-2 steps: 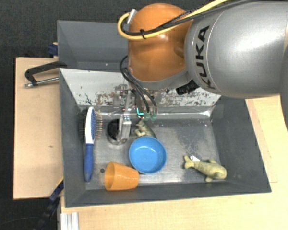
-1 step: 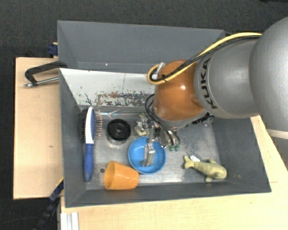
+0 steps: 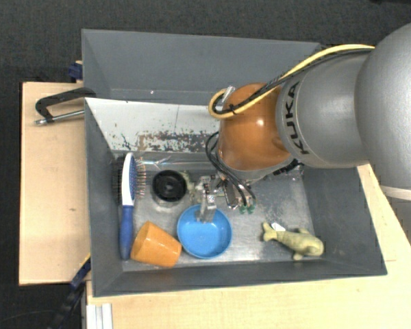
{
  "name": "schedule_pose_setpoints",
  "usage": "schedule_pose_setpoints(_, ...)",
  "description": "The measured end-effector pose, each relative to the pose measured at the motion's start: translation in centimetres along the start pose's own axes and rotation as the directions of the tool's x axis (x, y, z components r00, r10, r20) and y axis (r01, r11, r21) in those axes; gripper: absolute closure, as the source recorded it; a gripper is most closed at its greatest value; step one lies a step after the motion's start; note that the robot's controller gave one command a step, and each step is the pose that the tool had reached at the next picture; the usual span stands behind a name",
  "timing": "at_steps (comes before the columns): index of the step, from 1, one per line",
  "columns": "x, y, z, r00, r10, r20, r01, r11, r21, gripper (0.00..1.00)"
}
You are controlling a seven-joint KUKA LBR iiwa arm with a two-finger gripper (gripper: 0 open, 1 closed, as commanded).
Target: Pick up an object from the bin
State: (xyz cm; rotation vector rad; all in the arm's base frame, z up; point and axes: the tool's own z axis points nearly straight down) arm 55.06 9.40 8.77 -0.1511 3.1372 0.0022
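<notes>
a light wooden tabletop is surrounding the grey metal bin [image 3: 212, 64] on its left, near and right sides, whose sloping walls are keeping the loose things gathered on its flat bottom. the arm is reaching in from the right, and its end effector [image 3: 207, 208] is hanging over the far edge of a round blue bowl [image 3: 204, 242] that is sitting by the middle of the near wall. whether it is touching the rim, and whether it is standing wide or narrow, i cannot tell. an orange cup [image 3: 154, 245] is lying on its side just left of the bowl. a blue-handled hairbrush [image 3: 127, 197] is lying along the left wall, and a black round thing [image 3: 168, 185] is sitting just beyond the bowl. a pale yellow toy whale [image 3: 294, 240] is lying well apart on the right. being directly under the end effector, the bowl is looking like the likeliest pick, its thin rim offering an edge to pinch.
</notes>
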Motion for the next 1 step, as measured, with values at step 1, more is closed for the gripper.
schedule_pose_setpoints(1, -1.94, -0.54, -23.02, 0.999, -0.042, 0.015, 0.042, 0.999, 0.0, 1.0)
